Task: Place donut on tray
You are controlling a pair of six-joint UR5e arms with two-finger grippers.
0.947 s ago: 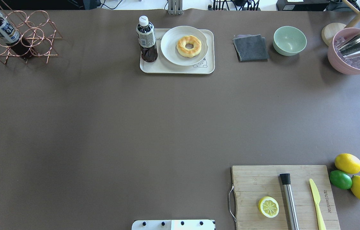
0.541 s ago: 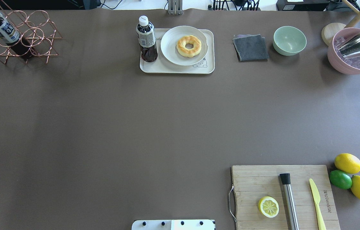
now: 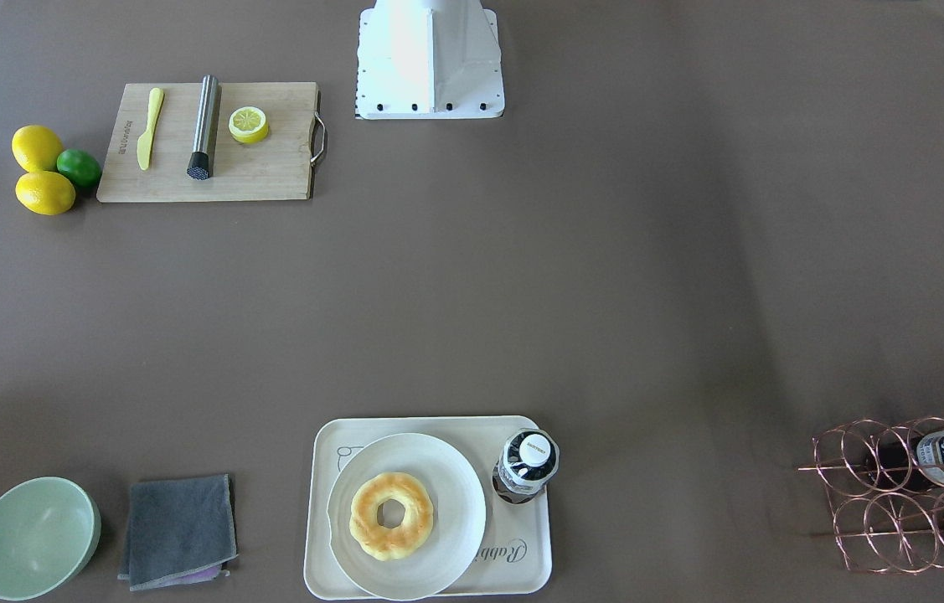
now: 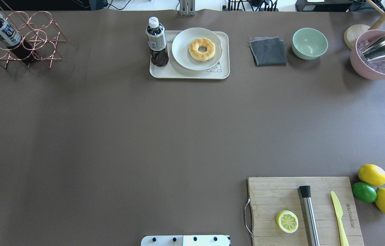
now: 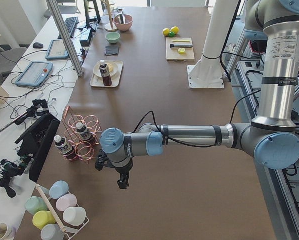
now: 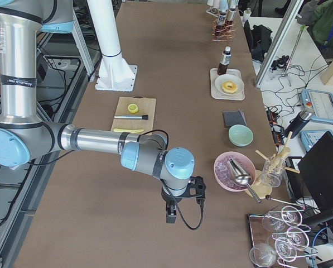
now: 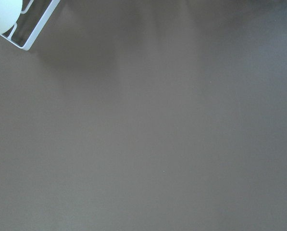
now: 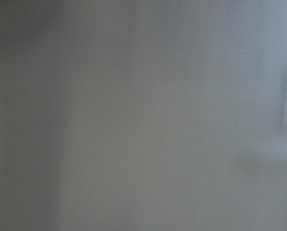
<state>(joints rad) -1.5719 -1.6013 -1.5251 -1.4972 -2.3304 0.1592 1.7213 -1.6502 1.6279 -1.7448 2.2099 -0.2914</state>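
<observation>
Evidently nothing has moved: the golden ring donut [image 4: 202,49] still sits on the round white plate [image 4: 182,51] atop the cream rectangular tray [image 4: 178,73], so I judge it placed, though I cannot tell how either arm's jaws stand.

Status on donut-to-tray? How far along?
Looks done: the donut lies on the white plate, which sits on the tray beside the bottle. In hand: nothing seen; the left tool and right tool hang over the table at opposite ends, far from the tray. Left: nothing evident.

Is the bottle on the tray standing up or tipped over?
Standing up: the bottle rests on its base on the tray, white cap on top.
</observation>
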